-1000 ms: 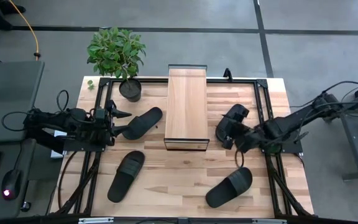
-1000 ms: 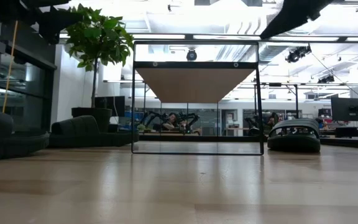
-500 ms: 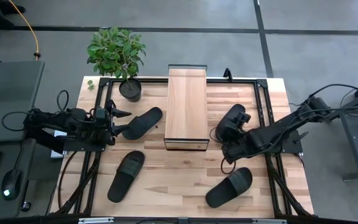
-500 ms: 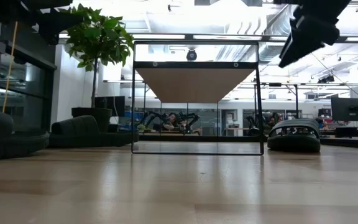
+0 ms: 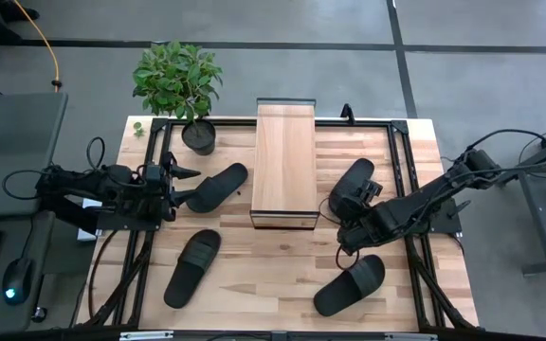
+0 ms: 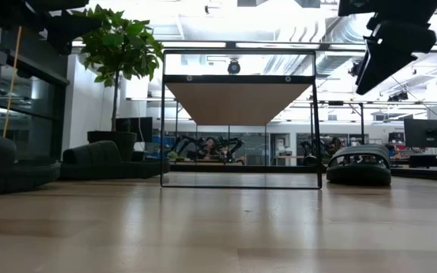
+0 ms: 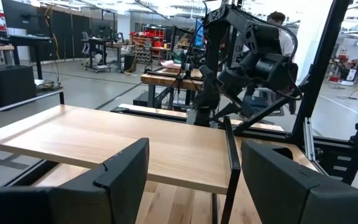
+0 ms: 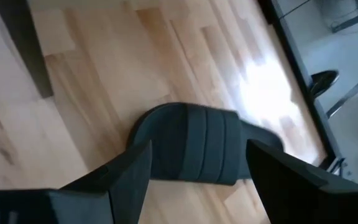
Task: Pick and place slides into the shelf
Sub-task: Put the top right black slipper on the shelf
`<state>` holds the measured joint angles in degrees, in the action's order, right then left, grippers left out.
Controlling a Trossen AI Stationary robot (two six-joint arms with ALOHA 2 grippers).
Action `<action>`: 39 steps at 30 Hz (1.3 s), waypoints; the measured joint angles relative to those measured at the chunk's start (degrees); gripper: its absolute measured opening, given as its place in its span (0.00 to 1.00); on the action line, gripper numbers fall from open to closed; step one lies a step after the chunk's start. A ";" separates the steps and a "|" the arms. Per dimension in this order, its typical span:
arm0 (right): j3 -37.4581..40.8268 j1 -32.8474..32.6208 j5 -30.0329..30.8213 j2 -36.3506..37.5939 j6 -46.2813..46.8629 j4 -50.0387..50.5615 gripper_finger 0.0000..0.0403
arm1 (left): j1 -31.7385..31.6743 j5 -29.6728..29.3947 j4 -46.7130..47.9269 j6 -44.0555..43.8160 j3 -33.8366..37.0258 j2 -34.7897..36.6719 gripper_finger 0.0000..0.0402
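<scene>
Four black slides lie sole-down on the wooden table: far left [image 5: 218, 186], near left [image 5: 193, 267], near right [image 5: 349, 284] and far right [image 5: 352, 184]. The shelf [image 5: 285, 163] stands mid-table, its light plank top on a dark frame [image 6: 239, 102]. My right gripper [image 5: 349, 237] hangs open above the table between the two right slides, tipped downward. In its wrist view a slide's ribbed strap [image 8: 197, 149] lies beyond the open fingers [image 8: 132, 168], untouched. My left gripper [image 5: 188, 185] waits open and level at the left, beside the far left slide, facing the shelf [image 7: 135, 149].
A potted plant [image 5: 183, 90] stands at the table's far left corner. Dark frame rails [image 5: 398, 161] run along the table's sides. In the low view, the far right slide [image 6: 359, 165] sits right of the shelf, with bare table in front. A person [image 7: 278, 25] shows in the room beyond.
My right gripper has come down and moved toward the table's near edge, away from the far right slide, tipping its fingers steeply downward. Its fingers stay open. The slides and the shelf lie as before.
</scene>
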<state>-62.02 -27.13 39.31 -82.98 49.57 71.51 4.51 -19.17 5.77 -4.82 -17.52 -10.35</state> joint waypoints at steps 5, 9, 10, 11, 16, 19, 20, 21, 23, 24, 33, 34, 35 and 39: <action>0.03 0.00 -2.24 -0.82 1.05 -0.20 0.63 | 0.00 0.01 0.00 -0.02 0.00 0.02 0.59; 0.04 0.02 -2.33 -3.37 -0.12 -0.26 0.63 | 0.02 0.01 -0.02 -0.04 0.00 0.00 0.59; 0.04 0.02 -2.31 -4.17 -0.75 -0.26 0.63 | 0.02 0.01 0.00 -0.04 0.00 0.02 0.59; 0.04 0.02 -2.26 -4.96 -1.88 -0.19 0.63 | 0.00 0.01 -0.01 -0.04 0.00 0.00 0.59; 0.07 0.11 -0.81 -8.64 -3.50 0.12 0.63 | 0.02 0.01 -0.02 -0.04 0.00 0.00 0.59; 0.07 0.13 1.10 -10.53 -3.56 0.84 0.63 | 0.00 0.01 -0.02 -0.02 0.00 0.00 0.59; 0.07 0.13 1.27 -11.00 -3.55 1.28 0.63 | 0.01 0.01 -0.02 -0.02 0.00 0.00 0.59; 0.09 0.13 1.67 -11.38 -3.56 1.50 0.63 | 0.00 0.01 -0.02 -0.02 0.00 0.00 0.59; 0.09 0.13 2.39 -12.10 -3.55 1.58 0.63 | 0.02 0.01 -0.02 -0.02 0.00 0.00 0.59; 0.09 0.13 2.50 -12.34 -3.55 1.73 0.63 | 0.00 0.01 -0.02 0.00 0.00 0.00 0.59; 4.00 0.09 2.66 -13.40 -2.02 -3.29 0.63 | 0.00 -0.02 -0.02 0.44 0.00 0.00 0.59; 4.98 0.09 2.59 -13.40 -2.03 -4.37 0.63 | 0.00 -0.01 -0.02 0.44 0.00 0.00 0.59; 5.90 0.09 2.45 -13.42 -2.02 -5.10 0.63 | 0.00 -0.01 -0.02 0.44 0.00 0.00 0.59; 8.65 0.09 2.02 -13.42 -1.89 -6.06 0.63 | 0.02 -0.03 -0.02 0.44 0.00 0.00 0.59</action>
<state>-53.37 -27.05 41.32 -96.40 47.69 65.44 4.54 -19.20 5.75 -4.38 -17.52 -10.35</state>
